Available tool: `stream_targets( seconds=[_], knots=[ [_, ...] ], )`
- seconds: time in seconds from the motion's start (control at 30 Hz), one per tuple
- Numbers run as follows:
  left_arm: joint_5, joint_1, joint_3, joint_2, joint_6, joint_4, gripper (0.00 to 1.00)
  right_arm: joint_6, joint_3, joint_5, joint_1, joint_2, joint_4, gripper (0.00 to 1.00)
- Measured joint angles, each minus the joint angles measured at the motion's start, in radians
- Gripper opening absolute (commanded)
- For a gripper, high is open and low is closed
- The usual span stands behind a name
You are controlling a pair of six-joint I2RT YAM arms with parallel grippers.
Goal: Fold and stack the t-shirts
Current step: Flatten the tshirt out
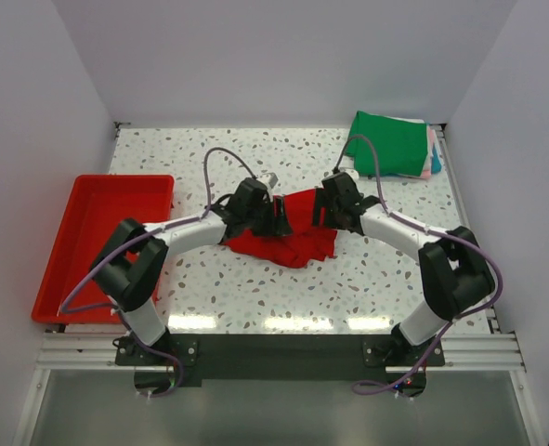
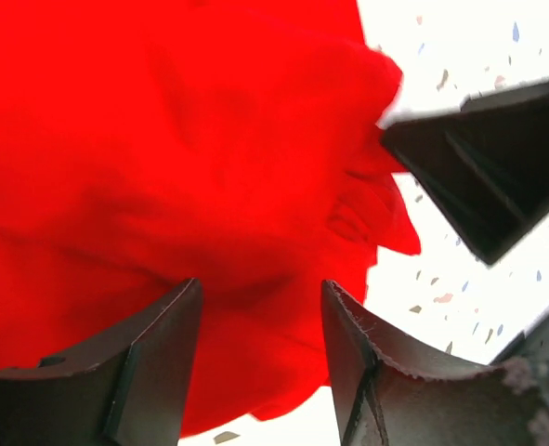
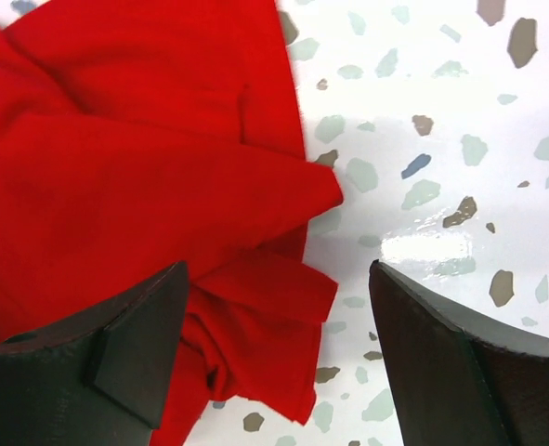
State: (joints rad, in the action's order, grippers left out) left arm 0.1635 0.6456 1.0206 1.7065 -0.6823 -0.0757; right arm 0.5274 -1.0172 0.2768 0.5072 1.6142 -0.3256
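Table, red tray left, shirt stack right

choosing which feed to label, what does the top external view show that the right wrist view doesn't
Only top external: the red tray, the green t-shirt on top of the folded stack at the far right, and the left arm and right arm reaching in toward the middle.
Only right wrist: its own fingers spread wide, and the fine folds at the edge of the red t-shirt.
Both: that red t-shirt, crumpled, lying on the speckled table.
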Motion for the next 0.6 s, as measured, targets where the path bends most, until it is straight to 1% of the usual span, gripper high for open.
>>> stream_targets(
  seconds=[0.13, 0.2, 0.23, 0.33, 0.37, 0.4, 0.43, 0.47, 0.5, 0.53, 0.57, 0.6],
  knots=[
    [0.022, 0.043, 0.025, 0.047, 0.014, 0.022, 0.6, 0.026, 0.035, -0.008, -0.041, -0.001, 0.036, 0.81],
    [0.026, 0.06, 0.041, 0.064, 0.016, 0.026, 0.58, 0.039, 0.062, -0.014, -0.059, -0.002, 0.048, 0.79],
    [0.027, 0.066, 0.048, 0.073, 0.017, 0.031, 0.53, 0.046, 0.076, -0.021, -0.066, -0.002, 0.051, 0.78],
    [0.032, 0.081, 0.057, 0.092, 0.021, 0.045, 0.43, 0.062, 0.096, -0.043, -0.072, -0.002, 0.056, 0.73],
    [0.033, 0.083, 0.057, 0.096, 0.021, 0.048, 0.37, 0.068, 0.1, -0.053, -0.072, -0.002, 0.063, 0.72],
    [0.034, 0.084, 0.057, 0.099, 0.02, 0.048, 0.33, 0.075, 0.104, -0.06, -0.072, -0.002, 0.07, 0.67],
    [0.033, 0.084, 0.057, 0.101, 0.02, 0.049, 0.23, 0.079, 0.108, -0.064, -0.072, -0.001, 0.077, 0.64],
    [0.033, 0.084, 0.057, 0.101, 0.018, 0.048, 0.18, 0.084, 0.109, -0.068, -0.072, 0.0, 0.082, 0.6],
    [0.032, 0.084, 0.057, 0.101, 0.02, 0.048, 0.13, 0.087, 0.111, -0.072, -0.072, 0.002, 0.087, 0.49],
    [0.031, 0.084, 0.058, 0.101, 0.02, 0.048, 0.1, 0.09, 0.112, -0.076, -0.073, 0.003, 0.093, 0.43],
    [0.027, 0.084, 0.06, 0.101, 0.021, 0.045, 0.03, 0.097, 0.114, -0.084, -0.076, 0.003, 0.102, 0.38],
    [0.024, 0.084, 0.063, 0.101, 0.02, 0.041, 0.01, 0.101, 0.114, -0.086, -0.077, 0.004, 0.106, 0.31]
  ],
)
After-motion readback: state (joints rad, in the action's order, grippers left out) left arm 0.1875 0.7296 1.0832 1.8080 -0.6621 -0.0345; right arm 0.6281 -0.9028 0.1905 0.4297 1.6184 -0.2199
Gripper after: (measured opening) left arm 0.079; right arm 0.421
